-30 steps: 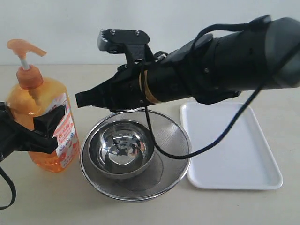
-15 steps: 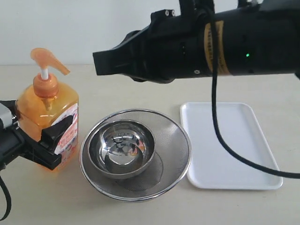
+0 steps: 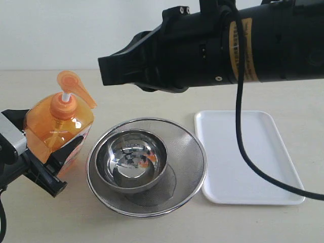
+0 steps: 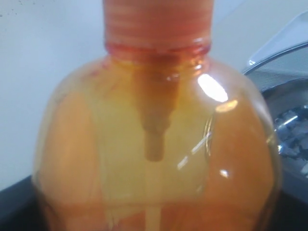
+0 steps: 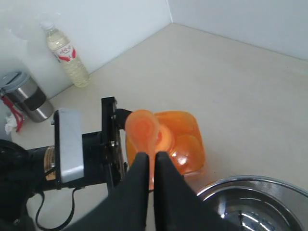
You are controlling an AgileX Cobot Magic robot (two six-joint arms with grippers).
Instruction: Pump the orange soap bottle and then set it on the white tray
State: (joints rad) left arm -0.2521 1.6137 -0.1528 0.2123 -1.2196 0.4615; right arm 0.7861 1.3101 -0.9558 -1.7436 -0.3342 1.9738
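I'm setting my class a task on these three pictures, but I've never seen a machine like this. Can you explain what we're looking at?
It is a robot with two black arms, each ending in a two-finger hand. The wide picture comes from a camera off the arms. The other two come from a camera on each wrist. On the table are a white tray and a steel bowl sitting inside a round mesh strainer. The left hand grips an orange soap bottle by its body, and the bottle leans. That is why orange fills the left wrist picture. The right hand is shut. Its own wrist picture shows its tips over the pump top, but I cannot tell whether they touch it.
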